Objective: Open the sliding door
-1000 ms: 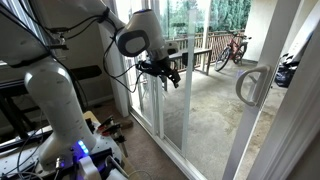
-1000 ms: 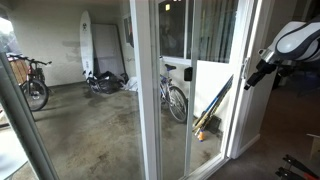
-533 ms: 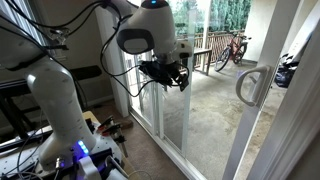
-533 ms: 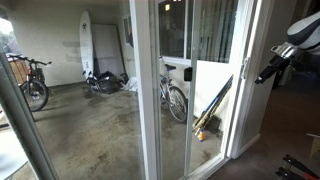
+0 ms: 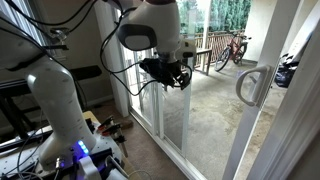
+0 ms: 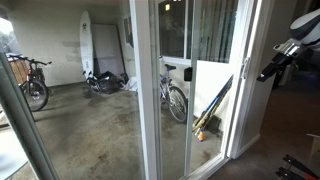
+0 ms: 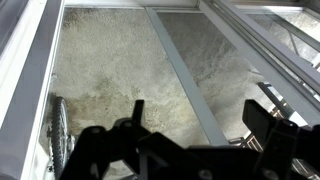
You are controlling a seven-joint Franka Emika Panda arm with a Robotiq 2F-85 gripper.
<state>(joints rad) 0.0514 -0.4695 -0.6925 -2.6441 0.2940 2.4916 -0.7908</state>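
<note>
In an exterior view the gripper (image 5: pixel 168 72) hangs in the upper middle of the frame, close before the glass. In the wrist view its fingers (image 7: pixel 137 112) stand apart, holding nothing. The sliding door (image 5: pixel 258 135) stands at the right, its white loop handle (image 5: pixel 251 86) well apart from the gripper.

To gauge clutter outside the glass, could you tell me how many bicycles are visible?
2: one dark bicycle far off, one pale silver bicycle just behind the clear glass panel; others may be hidden.
</note>
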